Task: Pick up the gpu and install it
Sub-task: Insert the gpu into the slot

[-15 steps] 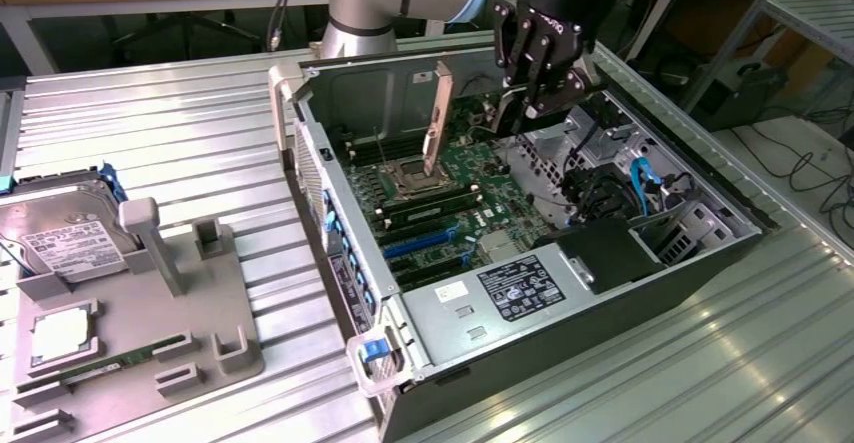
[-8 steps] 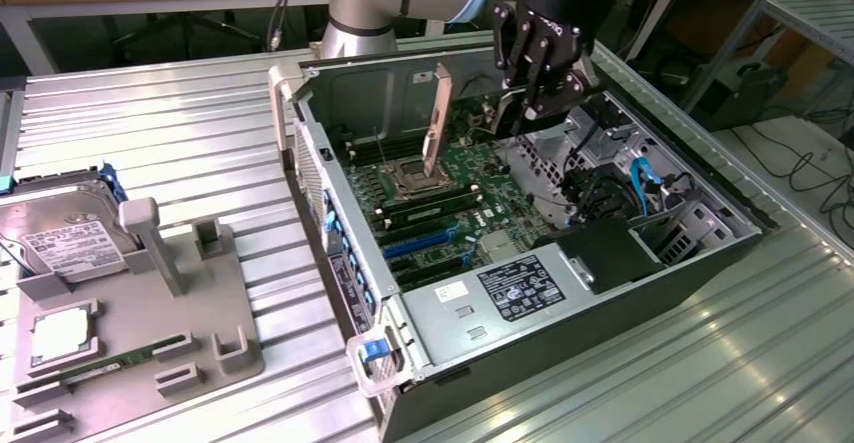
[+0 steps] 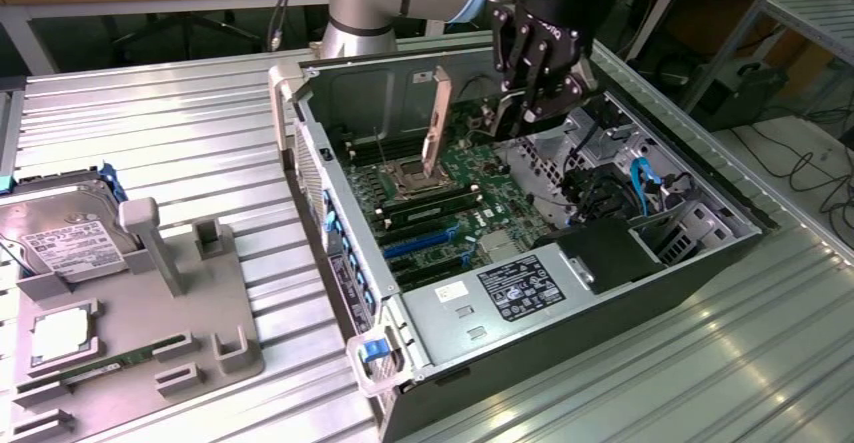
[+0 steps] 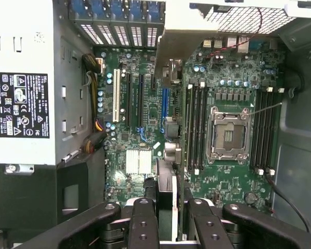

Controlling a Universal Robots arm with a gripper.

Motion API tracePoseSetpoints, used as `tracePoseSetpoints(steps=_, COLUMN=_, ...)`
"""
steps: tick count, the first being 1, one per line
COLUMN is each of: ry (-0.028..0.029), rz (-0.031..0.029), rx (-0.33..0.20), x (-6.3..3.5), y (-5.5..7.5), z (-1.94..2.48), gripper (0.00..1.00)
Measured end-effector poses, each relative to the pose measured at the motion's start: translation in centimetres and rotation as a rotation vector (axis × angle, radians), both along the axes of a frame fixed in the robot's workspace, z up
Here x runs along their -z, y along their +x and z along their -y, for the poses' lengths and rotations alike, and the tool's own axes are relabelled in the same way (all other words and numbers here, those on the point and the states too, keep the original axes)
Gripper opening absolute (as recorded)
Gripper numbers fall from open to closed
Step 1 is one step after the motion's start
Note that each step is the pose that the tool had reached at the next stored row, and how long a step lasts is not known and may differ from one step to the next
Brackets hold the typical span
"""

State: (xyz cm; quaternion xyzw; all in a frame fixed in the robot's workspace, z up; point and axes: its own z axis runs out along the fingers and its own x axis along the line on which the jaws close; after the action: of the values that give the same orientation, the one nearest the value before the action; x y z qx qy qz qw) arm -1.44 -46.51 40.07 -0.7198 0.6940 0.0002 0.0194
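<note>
The gripper point(image 3: 523, 113) hangs above the open computer case point(image 3: 694, 263), its two black fingers point(image 4: 143, 228) clenched on the gpu point(image 4: 166, 194) — a thin black card held edge-on, so that in the wrist view it reads as a narrow dark strip with a pale edge running between the finger pads. In the exterior view the card point(image 3: 511, 115) shows as a pale, narrow piece caught in the grip, over the far part of the case and clear of the motherboard point(image 3: 461, 198) below it.

Measured from the empty CPU socket point(image 4: 229, 136) — the metal-framed square on the board — the held card shows in the wrist view just past the near memory slots point(image 4: 194, 127). Farther from the socket on that same side lie the blue and white expansion slots point(image 4: 140, 101); whether the card lines up with any of them cannot be told. Beyond those slots stands the silver power supply point(image 4: 26, 83) with its black label.

Well apart from the socket, outside the case at the exterior view's left, a grey parts holder point(image 3: 134, 333) rests on the ribbed metal table point(image 3: 174, 133) and carries a hard drive point(image 3: 67, 243) with a white label.
</note>
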Motion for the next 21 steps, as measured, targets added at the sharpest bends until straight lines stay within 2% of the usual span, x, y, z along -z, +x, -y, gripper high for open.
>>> tracePoseSetpoints(steps=21, ry=0.0, rz=0.0, rx=0.0, x=0.72, y=0.0, z=0.0, gripper=0.28)
